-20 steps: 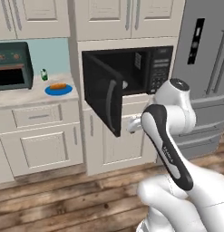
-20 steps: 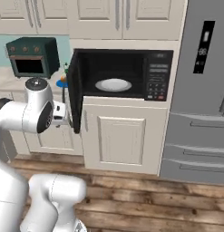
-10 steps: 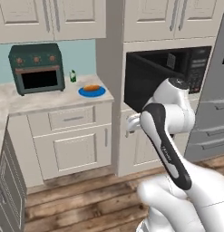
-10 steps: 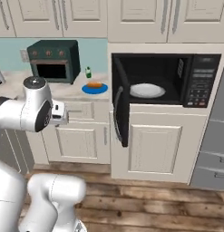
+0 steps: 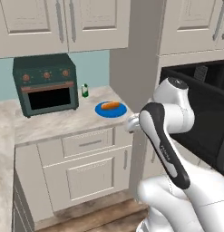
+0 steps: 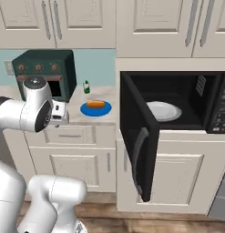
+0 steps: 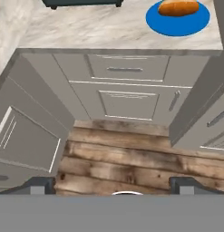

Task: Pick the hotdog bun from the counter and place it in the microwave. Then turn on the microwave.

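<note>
Presently, the hotdog bun [image 5: 112, 105] is catalogued as lying on the round blue plate [image 5: 102, 112], which rests on the counter [image 5: 54, 121] near its right-hand edge; in the hand view the bun [image 7: 178, 7] is found toward one o'clock. Untouched, it is judged not yet picked.

At about ten o'clock from the plate, a small green bottle [image 6: 86, 87] is noted against the pale blue wall, and farther toward nine o'clock a dark green box-shaped oven [image 5: 45, 84] is recorded standing on the same counter. Below the stone, cream drawers [image 7: 124, 69] and cupboard doors are seen.

The microwave [image 6: 177, 102] is listed at three o'clock from the plate, built into the cabinetry; its door [image 6: 139, 139] is swung wide, and a white round plate [image 6: 163, 110] is shown lying bare inside. The button panel [image 6: 221, 111] is set at its right edge.

The gripper [image 7: 111, 186] is held well apart from the bun, pointed down over the wooden floor before the drawers; its jaws are spread fully and nothing is held between them.

Progress is judged as nil: approach, grasp, carry, placement, closing of the door and switching on all remain.
</note>
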Controlling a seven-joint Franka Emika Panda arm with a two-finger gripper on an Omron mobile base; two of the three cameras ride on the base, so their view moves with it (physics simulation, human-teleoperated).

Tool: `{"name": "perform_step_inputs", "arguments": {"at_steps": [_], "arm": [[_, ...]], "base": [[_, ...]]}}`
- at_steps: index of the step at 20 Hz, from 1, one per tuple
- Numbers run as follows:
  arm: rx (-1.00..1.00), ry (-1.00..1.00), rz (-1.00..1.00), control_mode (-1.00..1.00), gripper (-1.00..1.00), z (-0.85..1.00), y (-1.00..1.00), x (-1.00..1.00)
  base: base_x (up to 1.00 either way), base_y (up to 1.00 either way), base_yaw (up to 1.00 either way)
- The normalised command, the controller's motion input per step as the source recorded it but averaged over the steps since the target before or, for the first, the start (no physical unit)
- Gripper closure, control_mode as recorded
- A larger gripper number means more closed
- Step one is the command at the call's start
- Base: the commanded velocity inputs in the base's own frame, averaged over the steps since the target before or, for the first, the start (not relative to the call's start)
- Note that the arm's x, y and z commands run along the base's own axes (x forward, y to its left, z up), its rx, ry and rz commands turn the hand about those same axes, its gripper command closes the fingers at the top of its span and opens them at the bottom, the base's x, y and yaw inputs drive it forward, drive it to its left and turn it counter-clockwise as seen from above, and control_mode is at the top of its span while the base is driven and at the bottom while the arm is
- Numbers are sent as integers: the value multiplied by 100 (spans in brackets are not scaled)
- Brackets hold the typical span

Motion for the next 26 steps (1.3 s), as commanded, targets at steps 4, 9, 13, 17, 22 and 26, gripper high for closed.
{"name": "perform_step_inputs", "arguments": {"at_steps": [4,9,13,17,22,26], "arm": [[0,0,0,100,-100,0,0,0],[0,0,0,100,-100,0,0,0],[0,0,0,100,-100,0,0,0],[-5,0,-18,-100,-100,0,9,11],[-1,0,-49,-100,-100,-6,0,29],[2,2,-48,-100,-100,-9,-3,45]], "base": [[84,46,-18],[65,47,-21],[55,52,-24],[16,21,-14],[0,0,0],[0,0,0]]}}
